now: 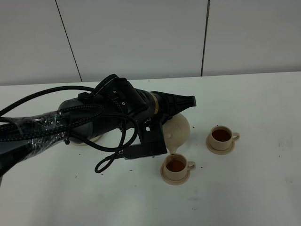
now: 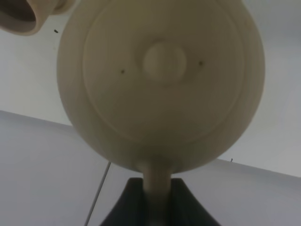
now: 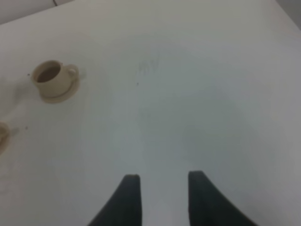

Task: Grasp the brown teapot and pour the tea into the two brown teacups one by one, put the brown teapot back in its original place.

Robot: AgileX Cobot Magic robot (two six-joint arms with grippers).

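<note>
My left gripper (image 1: 162, 126) is shut on the loop handle of the brown teapot (image 1: 178, 129) and holds it tipped, spout down, just above the near teacup (image 1: 176, 167). That cup holds dark tea (image 1: 175, 165). The far teacup (image 1: 221, 137) on its saucer also holds tea. In the left wrist view the teapot's lid (image 2: 163, 63) fills the picture, the handle sits between my left gripper's fingers (image 2: 157, 188), and a cup's rim (image 2: 19, 16) shows at a corner. My right gripper (image 3: 162, 188) is open and empty above bare table; one teacup (image 3: 52, 77) lies beyond it.
The wide beige saucer (image 1: 80, 141) peeks out from under my left arm. The arm's black cables (image 1: 110, 155) hang in loops beside it. A second saucer edge (image 3: 2, 136) shows in the right wrist view. The white table (image 1: 263, 188) ends at a grey wall behind.
</note>
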